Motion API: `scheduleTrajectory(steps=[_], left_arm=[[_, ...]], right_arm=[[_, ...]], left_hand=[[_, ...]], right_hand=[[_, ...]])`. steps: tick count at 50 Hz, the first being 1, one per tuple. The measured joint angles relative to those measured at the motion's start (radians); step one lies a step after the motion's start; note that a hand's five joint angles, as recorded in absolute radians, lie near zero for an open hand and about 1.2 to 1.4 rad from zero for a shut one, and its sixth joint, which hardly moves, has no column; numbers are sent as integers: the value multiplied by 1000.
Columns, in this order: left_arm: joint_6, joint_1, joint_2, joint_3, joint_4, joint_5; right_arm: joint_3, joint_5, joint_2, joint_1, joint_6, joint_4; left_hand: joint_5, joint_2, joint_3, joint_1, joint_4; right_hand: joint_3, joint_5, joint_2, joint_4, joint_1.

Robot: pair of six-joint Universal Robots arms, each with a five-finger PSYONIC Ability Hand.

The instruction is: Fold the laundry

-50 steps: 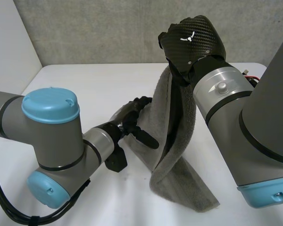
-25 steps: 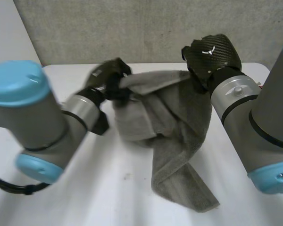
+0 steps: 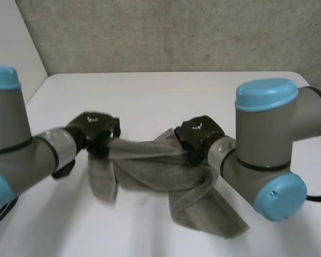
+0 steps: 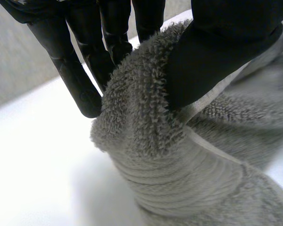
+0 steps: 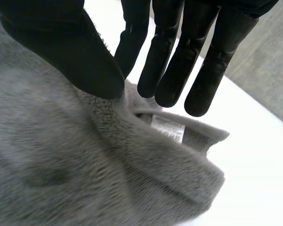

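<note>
Both arms reached low over the white table (image 3: 150, 91). The left hand (image 3: 96, 128) pinched one end of the grey towel (image 3: 150, 174) between thumb and fingers. The right hand (image 3: 197, 135) pinched the edge by its label (image 5: 167, 128). The towel hung rumpled between them, its tail lying on the table.

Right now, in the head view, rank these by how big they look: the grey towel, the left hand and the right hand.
1. grey towel: clearly the largest, spanning from one hand to the other.
2. left hand and right hand: these look about alike, so I won't rank them.
</note>
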Motion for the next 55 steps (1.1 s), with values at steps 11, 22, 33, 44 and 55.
scheduleTrajectory(steps=[11,22,33,44,55], left_arm=[[79,-35,-141,532,264,-9],[-182,-75,-25,550,588,-17],[-179,-21,129,-58,494,-6],[88,-10,151,-468,482,-8],[206,-14,158,-506,453,-10]], right_arm=[[-364,164,30,-10,-53,-329],[-163,139,-172,-2,-121,-838],[196,43,-208,9,-127,-627],[321,14,-113,50,-122,-269],[330,-34,-103,53,-60,-248]], left_hand=[[0,0,0,0,0],[0,0,0,8,0],[0,1,0,8,0],[0,1,0,8,0],[-93,-111,-110,-74,-113]], right_hand=[[5,0,9,0,0],[5,3,9,0,0],[5,3,9,0,0],[5,4,9,0,0],[5,4,9,0,0]])
